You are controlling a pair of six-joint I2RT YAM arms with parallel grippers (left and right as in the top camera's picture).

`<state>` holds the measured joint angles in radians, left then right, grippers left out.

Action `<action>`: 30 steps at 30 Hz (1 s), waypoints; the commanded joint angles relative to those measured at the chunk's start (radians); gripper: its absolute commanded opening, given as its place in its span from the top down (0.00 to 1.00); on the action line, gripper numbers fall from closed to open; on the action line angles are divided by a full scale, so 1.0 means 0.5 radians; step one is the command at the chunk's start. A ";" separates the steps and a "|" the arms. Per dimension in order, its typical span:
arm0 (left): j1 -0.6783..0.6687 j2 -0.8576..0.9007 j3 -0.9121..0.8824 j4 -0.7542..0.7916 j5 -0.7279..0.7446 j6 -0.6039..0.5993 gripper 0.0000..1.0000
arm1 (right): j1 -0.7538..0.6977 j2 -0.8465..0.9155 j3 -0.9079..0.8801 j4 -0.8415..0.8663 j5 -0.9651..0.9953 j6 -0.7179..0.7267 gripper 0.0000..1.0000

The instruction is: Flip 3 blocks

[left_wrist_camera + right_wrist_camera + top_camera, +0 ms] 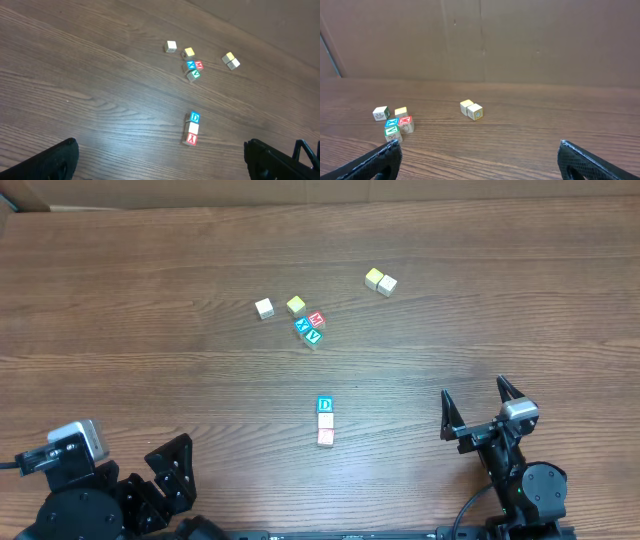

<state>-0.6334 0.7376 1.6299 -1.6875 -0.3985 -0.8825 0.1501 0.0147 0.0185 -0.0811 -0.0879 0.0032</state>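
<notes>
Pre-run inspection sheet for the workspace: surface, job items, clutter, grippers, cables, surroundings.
Surface: wood-grain table, no spills seen.
Job's things: D block, whitish block and red-letter block in one touching row, front middle.
Clutter: M/X/V cluster; yellow-top block; pale block; block pair further back.
Grippers: left gripper and right gripper both open, empty, clear of all blocks.
Cables: black cable at the left arm; another by the right arm's base.
Surroundings: cardboard wall behind the table.

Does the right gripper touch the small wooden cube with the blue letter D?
Apart: overhead view shows table between right gripper and blue D cube.
</notes>
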 commanded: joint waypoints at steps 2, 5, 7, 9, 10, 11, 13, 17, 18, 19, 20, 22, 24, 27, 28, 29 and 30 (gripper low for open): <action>-0.004 -0.004 0.018 -0.004 -0.040 0.016 0.00 | -0.013 -0.024 -0.021 0.008 0.022 -0.008 0.00; -0.004 -0.004 0.018 -0.004 -0.040 0.016 0.00 | -0.013 -0.024 -0.021 0.008 0.022 -0.008 0.00; -0.004 -0.004 0.018 -0.004 -0.040 0.016 0.00 | -0.013 -0.024 -0.021 0.008 0.022 -0.008 0.00; -0.004 -0.004 0.018 -0.004 -0.040 0.016 0.00 | -0.013 -0.024 -0.021 0.008 0.022 -0.008 0.00; -0.005 -0.004 0.018 -0.004 -0.040 0.016 0.00 | -0.013 -0.024 -0.021 0.008 0.022 -0.008 0.00; -0.005 -0.004 0.018 -0.004 -0.040 0.016 0.00 | -0.013 -0.024 -0.021 0.008 0.022 -0.008 0.00; -0.005 -0.004 0.018 -0.004 -0.040 0.016 0.00 | -0.013 -0.024 -0.021 0.008 0.022 -0.008 0.00; -0.005 -0.004 0.018 -0.003 -0.083 0.076 0.01 | -0.013 -0.024 -0.021 0.008 0.022 -0.008 0.00; -0.005 -0.004 0.012 0.002 -0.122 0.076 0.00 | -0.013 -0.024 -0.021 0.008 0.022 -0.008 0.00; -0.004 -0.005 0.005 0.014 -0.185 0.086 0.00 | -0.013 -0.024 -0.021 0.008 0.022 -0.008 0.00; 0.003 -0.005 -0.004 0.030 -0.227 0.129 0.00 | -0.013 -0.024 -0.021 0.008 0.022 -0.008 0.00; 0.033 -0.011 -0.042 0.111 -0.274 0.311 0.00 | -0.013 -0.024 -0.021 0.008 0.022 -0.008 0.00; 0.072 -0.031 -0.110 0.264 -0.273 0.617 0.00 | -0.013 -0.024 -0.021 0.008 0.022 -0.008 0.00; 0.153 -0.102 -0.294 0.634 -0.219 1.115 0.00 | -0.013 -0.024 -0.021 0.008 0.022 -0.008 0.00; 0.182 -0.135 -0.370 0.765 -0.173 1.263 0.00 | -0.013 -0.024 -0.021 0.008 0.022 -0.008 0.00; 0.224 -0.191 -0.495 0.965 -0.089 1.490 0.01 | -0.013 -0.024 -0.021 0.008 0.022 -0.008 0.00; 0.242 -0.217 -0.555 1.053 -0.046 1.590 0.00 | -0.013 -0.024 -0.021 0.008 0.022 -0.008 0.00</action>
<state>-0.5491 0.6815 1.4483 -1.2488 -0.4793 -0.4343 0.1501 0.0147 0.0185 -0.0807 -0.0875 0.0029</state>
